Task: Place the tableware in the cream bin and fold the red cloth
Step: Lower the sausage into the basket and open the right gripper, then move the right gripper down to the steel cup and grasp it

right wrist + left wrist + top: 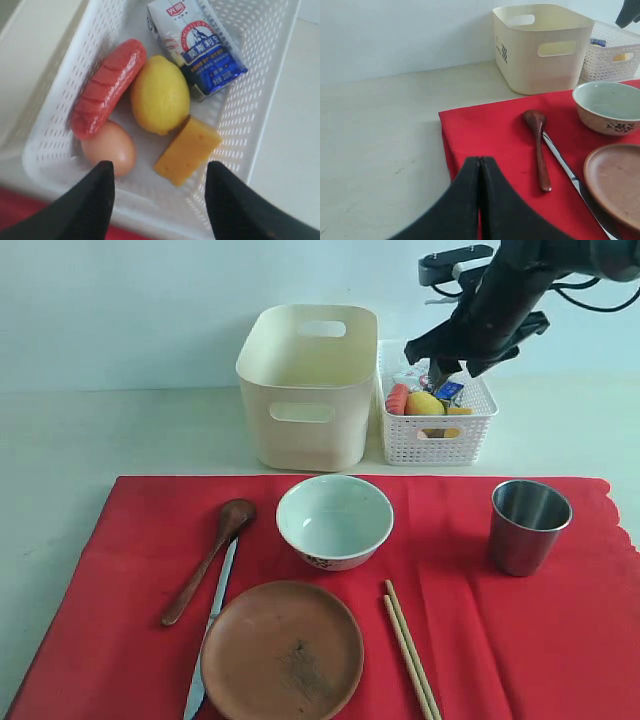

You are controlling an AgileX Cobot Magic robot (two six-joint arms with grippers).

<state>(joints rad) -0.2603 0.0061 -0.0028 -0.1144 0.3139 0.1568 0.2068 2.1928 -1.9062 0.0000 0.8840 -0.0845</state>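
The right wrist view alone showed the white basket's [55, 130] load: sausage [107, 87], lemon [159, 95], egg [107, 147], yellow block [187, 150], carton [197, 47]. The right gripper [159, 165] hung above it, jaws apart and empty. The left gripper [480, 160] was closed by the red cloth's [490, 132] edge, with bare table [380, 130] alongside. On the cloth, outside the cream bin [305, 390], lay the bowl [334, 520], plate [282, 650], spoon [208, 560], knife [212, 625], chopsticks [410, 650] and steel cup [527, 525].

Knife [222, 585] seemingly partly under plate [282, 650]; chopsticks [410, 645] cropped.
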